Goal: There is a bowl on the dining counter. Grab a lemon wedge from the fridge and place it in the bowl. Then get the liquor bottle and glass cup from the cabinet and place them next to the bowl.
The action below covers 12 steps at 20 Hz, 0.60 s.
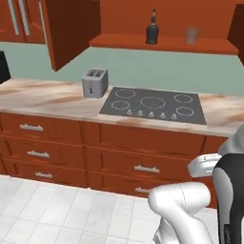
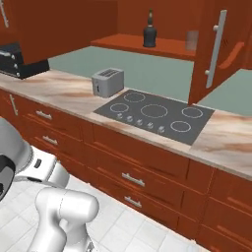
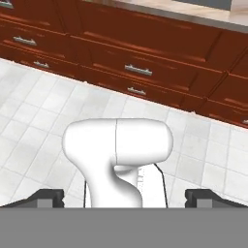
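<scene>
A dark liquor bottle (image 1: 152,28) (image 2: 149,32) stands on the shelf of the open wall cabinet (image 1: 162,44) above the stove. A clear glass cup (image 1: 191,35) (image 2: 192,40) stands to its right on the same shelf. My gripper (image 3: 126,197) is high over the base, pointing down over my own arm, with the tiled floor and the drawer fronts beyond. Its fingertips (image 3: 48,196) are spread wide and nothing is between them. The bowl, the lemon wedge, the fridge and the dining counter are out of view.
A silver toaster (image 1: 95,82) (image 2: 108,81) sits on the marble counter left of the black cooktop (image 1: 155,105) (image 2: 155,113). The cabinet doors (image 1: 71,28) (image 2: 221,49) hang open at both sides. A dark appliance (image 2: 12,59) sits far left. Drawers (image 3: 138,70) line the counter front.
</scene>
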Available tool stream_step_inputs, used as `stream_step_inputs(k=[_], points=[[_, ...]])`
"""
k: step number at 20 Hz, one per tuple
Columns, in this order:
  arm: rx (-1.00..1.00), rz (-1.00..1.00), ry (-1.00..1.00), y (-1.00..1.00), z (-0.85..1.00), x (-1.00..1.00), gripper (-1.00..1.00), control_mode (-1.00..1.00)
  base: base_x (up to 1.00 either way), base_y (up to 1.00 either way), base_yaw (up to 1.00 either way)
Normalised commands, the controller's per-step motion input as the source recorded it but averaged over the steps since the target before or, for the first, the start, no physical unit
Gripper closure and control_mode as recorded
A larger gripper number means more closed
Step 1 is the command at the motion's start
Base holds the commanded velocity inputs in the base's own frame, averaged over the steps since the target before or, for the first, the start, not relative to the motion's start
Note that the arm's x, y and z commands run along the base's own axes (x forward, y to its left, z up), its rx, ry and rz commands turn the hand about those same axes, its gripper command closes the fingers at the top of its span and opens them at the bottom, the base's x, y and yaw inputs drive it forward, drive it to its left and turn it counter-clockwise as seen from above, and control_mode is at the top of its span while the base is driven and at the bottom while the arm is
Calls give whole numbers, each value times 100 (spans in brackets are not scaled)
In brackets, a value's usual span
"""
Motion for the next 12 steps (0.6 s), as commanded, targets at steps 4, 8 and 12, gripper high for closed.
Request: stream_step_inputs(k=[4,8,12], points=[[0,0,0,0,0,0,-100,100,53,10,-41],[0,0,0,0,0,0,-100,100,79,23,-39],[0,0,0,0,0,0,-100,100,96,24,-33]])
